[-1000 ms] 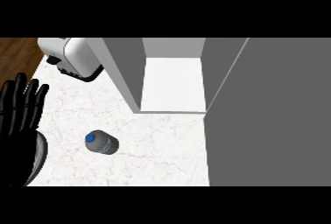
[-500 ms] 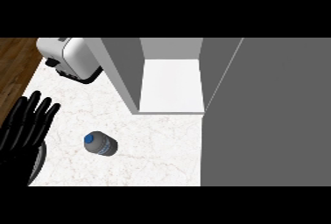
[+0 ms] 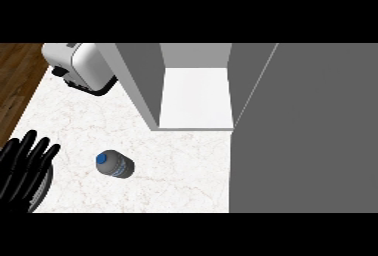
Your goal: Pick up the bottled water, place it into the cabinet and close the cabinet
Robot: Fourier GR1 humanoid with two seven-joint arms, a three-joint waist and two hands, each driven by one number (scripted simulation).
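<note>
Marble counter (image 3: pixel 184 160): water bottle (image 3: pixel 114 164) untouched, cabinet (image 3: pixel 196 95) open. Left hand (image 3: pixel 26 165) beside it, fingers straight, holding nothing. Pick, place, close all pending.

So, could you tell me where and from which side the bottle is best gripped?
Probably round its grey body, below the blue cap. The bottle stands upright on the counter, apart from everything, so a sideways wrap suits it. The left hand, open at the left edge, is the only one in view; come from that side.
</note>
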